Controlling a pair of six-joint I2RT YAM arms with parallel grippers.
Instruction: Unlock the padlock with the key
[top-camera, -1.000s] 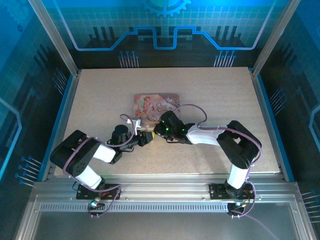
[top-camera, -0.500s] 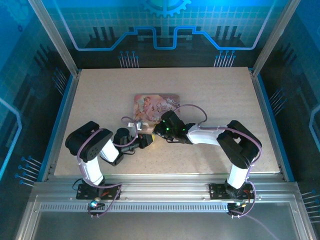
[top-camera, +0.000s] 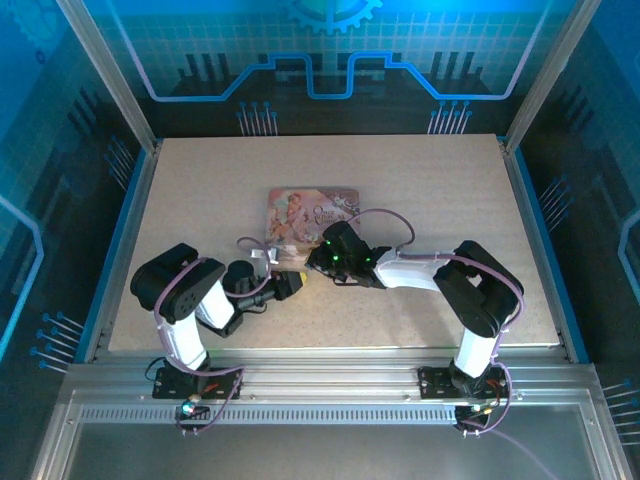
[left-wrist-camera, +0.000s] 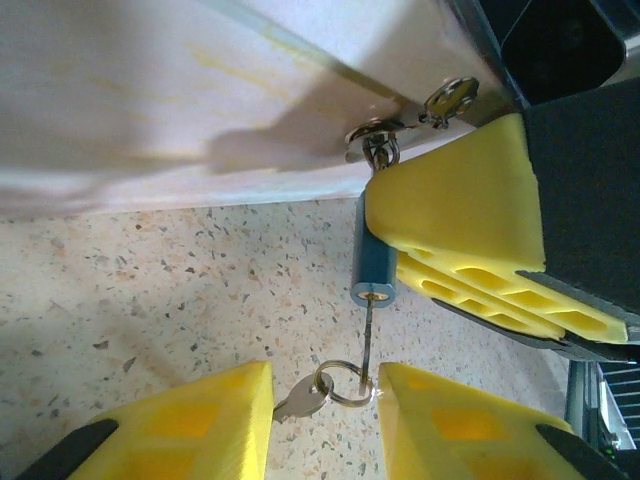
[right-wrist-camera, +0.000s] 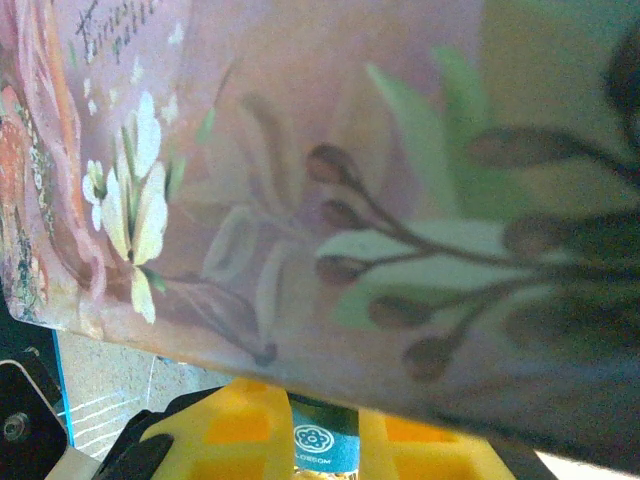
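Key (left-wrist-camera: 368, 335) seated in padlock (left-wrist-camera: 373, 262), padlock on tin (left-wrist-camera: 200, 100) hasp. My right jaws clenched on padlock; left jaws released, flanking key ring (left-wrist-camera: 347, 385). Step: turning key. Next, likely: pinch key head, twist, hold padlock steady.

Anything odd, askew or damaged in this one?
Nothing spilled or damaged. The padlock hangs on the clasp of the tin, pinched by the right hand. The key is in its keyhole, and a second key dangles from its ring inside the open left hand.
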